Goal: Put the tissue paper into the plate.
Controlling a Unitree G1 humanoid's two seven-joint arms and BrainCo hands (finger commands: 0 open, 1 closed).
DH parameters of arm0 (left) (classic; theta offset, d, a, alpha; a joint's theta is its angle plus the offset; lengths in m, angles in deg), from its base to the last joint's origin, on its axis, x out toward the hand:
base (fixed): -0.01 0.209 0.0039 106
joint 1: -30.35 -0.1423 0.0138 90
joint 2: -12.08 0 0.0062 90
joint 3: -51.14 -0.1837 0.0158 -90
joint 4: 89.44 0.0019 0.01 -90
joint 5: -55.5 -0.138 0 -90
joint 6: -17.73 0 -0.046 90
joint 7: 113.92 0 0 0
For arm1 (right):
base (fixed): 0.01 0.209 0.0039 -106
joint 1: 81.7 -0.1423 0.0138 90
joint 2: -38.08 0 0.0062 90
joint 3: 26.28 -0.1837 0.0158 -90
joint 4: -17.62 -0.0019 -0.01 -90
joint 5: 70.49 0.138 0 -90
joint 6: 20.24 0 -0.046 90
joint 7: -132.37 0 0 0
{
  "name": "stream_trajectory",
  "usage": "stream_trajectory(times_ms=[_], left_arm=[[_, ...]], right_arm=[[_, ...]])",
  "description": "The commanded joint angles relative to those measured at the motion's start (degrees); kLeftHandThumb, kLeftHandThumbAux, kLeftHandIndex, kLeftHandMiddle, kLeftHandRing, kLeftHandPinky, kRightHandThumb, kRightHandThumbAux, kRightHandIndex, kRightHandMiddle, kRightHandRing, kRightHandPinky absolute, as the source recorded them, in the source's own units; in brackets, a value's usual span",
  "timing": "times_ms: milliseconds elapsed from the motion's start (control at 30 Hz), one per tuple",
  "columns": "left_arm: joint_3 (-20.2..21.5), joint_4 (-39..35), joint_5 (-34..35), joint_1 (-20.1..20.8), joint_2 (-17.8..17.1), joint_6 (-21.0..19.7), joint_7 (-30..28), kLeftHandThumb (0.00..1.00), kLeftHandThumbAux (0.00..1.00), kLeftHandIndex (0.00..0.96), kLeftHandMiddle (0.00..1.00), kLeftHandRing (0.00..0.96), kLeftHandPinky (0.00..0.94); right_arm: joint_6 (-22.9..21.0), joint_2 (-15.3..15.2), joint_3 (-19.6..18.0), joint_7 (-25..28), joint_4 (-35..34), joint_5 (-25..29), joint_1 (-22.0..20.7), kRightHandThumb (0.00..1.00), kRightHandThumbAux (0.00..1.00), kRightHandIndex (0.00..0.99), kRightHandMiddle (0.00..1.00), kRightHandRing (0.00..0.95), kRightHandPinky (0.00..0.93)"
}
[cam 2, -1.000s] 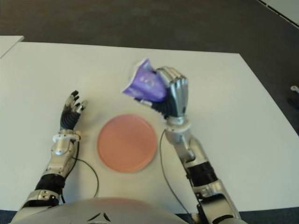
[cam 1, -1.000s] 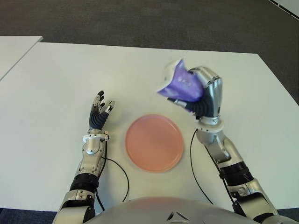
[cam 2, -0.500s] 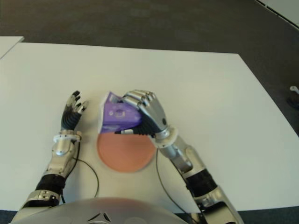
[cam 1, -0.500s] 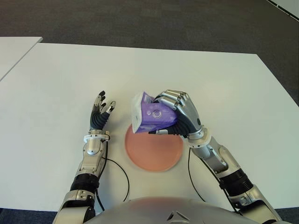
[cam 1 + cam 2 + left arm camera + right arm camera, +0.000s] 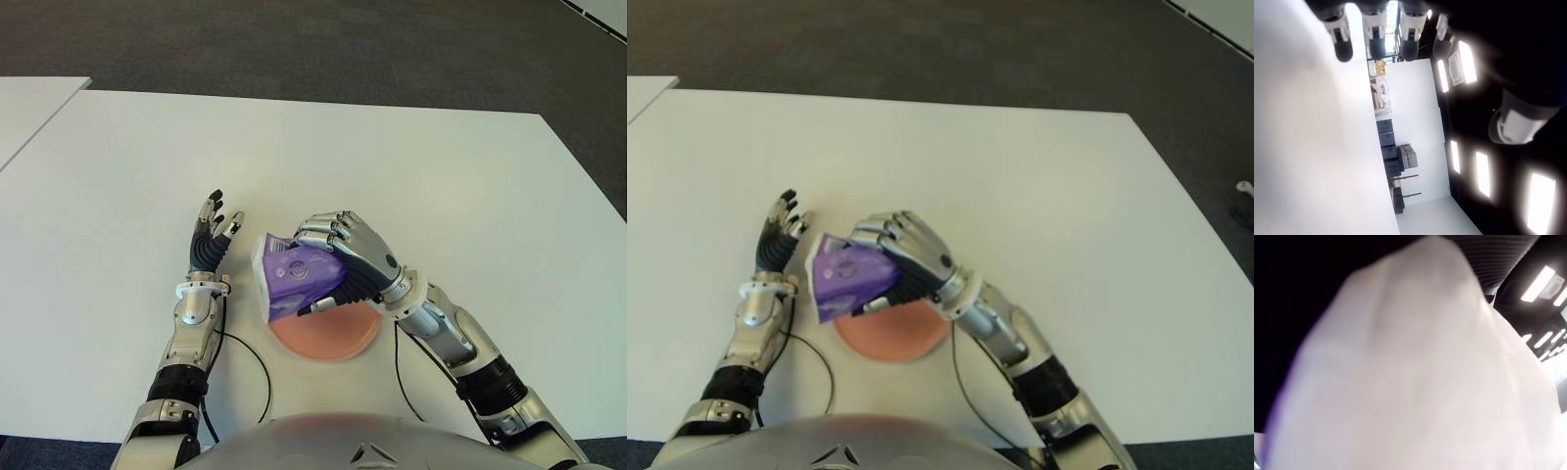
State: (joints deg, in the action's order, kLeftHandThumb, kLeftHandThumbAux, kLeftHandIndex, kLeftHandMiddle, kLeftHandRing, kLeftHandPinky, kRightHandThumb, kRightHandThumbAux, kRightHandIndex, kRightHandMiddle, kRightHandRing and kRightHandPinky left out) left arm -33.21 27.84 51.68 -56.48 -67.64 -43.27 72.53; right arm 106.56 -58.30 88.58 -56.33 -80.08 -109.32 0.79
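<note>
1. I see a white table [image 5: 441, 166] filling most of the head camera's view, with dark grey carpet [image 5: 294, 39] running behind it at 12 o'clock and the corner of a second white table [image 5: 29, 108] at about 10 o'clock.

2. A round pink plate [image 5: 338, 338] lies on the table near the robot's torso, close to the centre of the view; only its near and right parts show, the rest being covered by the hand and the pack above it.

3. The right hand [image 5: 348, 259] reaches in from 4 o'clock with its metal fingers curled tight around a purple tissue pack [image 5: 294, 279], thumb underneath.

4. The tissue pack sits tilted in that grasp over the plate's 10 o'clock edge, its white end pointing toward 9 o'clock. I cannot tell whether it touches the plate.

5. In the right wrist view a pale surface with a purple edge fills nearly the whole frame, the tissue pack seen from very close.

6. The left hand [image 5: 209, 240] shows at 9 o'clock of the plate, just beside the pack's white end, fingers straight, spread and holding nothing, fingertips pointing toward 12 o'clock.

7. A black cable [image 5: 250, 357] curls on the table between the left forearm and the plate.
</note>
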Motion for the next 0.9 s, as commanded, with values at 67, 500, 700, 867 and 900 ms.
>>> stream_trajectory(times_ms=[67, 500, 700, 867, 900], left_arm=[[-0.1, -0.3, 0.3, -0.9, 0.2, -0.7, -0.5, 0.000, 0.503, 0.000, 0.000, 0.000, 0.000], [-0.2, -1.0, 0.4, -1.2, 0.4, -1.6, -0.7, 0.000, 0.495, 0.000, 0.000, 0.000, 0.000], [-0.4, -1.5, -0.2, -1.4, 0.2, -2.2, -0.3, 0.000, 0.492, 0.000, 0.000, 0.000, 0.000], [-0.4, -1.5, -0.7, -1.6, 0.0, -1.8, -0.2, 0.000, 0.492, 0.000, 0.000, 0.000, 0.000], [-0.4, -1.5, -0.7, -1.6, 0.0, -1.6, -0.1, 0.000, 0.492, 0.000, 0.000, 0.000, 0.000]], right_arm=[[0.2, -0.2, -0.4, 2.7, 2.1, 0.2, 0.1, 0.854, 0.678, 0.399, 0.531, 0.811, 0.818], [-3.4, 1.5, 0.4, 6.6, 6.7, -2.9, -0.4, 0.856, 0.678, 0.399, 0.529, 0.801, 0.813], [-5.6, 2.1, 0.1, 6.5, 6.9, -4.4, 0.4, 0.856, 0.677, 0.402, 0.526, 0.797, 0.798], [-6.4, 2.3, -0.1, 5.6, 6.9, -5.3, 0.8, 0.857, 0.677, 0.403, 0.525, 0.795, 0.798], [-6.5, 2.2, -0.1, 5.3, 7.1, -5.5, 0.9, 0.857, 0.677, 0.403, 0.525, 0.795, 0.799]])
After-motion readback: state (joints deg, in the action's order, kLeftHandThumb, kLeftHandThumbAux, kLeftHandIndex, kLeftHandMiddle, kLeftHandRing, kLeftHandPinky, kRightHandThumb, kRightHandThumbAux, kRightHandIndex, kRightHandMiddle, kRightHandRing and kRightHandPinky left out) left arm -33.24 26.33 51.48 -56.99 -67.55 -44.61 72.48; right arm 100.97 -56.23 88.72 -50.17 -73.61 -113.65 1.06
